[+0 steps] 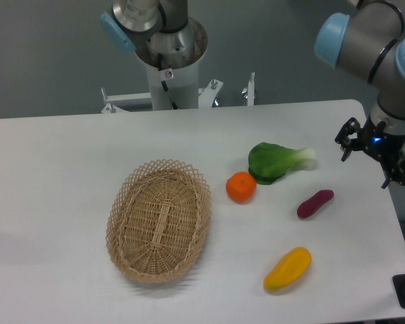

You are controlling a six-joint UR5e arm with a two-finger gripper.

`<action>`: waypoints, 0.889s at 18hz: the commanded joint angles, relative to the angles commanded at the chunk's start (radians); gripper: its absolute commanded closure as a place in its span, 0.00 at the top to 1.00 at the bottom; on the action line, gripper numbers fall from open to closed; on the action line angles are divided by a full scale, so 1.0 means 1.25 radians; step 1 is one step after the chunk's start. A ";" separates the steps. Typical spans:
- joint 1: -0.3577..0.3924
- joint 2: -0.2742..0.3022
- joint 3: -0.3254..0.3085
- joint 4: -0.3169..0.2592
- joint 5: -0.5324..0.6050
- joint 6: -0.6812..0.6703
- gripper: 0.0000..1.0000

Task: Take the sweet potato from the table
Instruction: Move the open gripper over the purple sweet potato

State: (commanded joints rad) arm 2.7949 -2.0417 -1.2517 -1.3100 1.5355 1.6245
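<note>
Pincer (376, 156): hangs over the far right edge of the bench (67, 169), carrying nothing; its dark fingers appear spread, though they are too small and shadowed to say for certain whether they are released or closed. Sweet potato (315, 204): nearest item, lying below and left of the pincer on the bench, tilted with its upper end toward the pincer, apart from all else. Leafy green vegetable (278, 162): left of the pincer at about its own level, near the sweet potato's upper end. Orange fruit (241, 187): further left, just beside the green leaves. Yellow mango-shaped item (287, 269): well below, past the sweet potato. Wicker basket (159, 221): farthest left. Hazards, as judged: a smooth, narrow target may roll or squirt out if gripped along its length; descent off-centre could nudge it toward the greens.
</note>
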 joint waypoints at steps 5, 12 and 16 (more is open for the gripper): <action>0.000 -0.001 -0.013 0.002 -0.004 -0.005 0.99; -0.002 -0.005 -0.077 0.060 -0.001 -0.013 1.00; -0.004 -0.006 -0.137 0.140 0.006 -0.017 1.00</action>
State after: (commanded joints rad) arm 2.7903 -2.0494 -1.4234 -1.1354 1.5432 1.6030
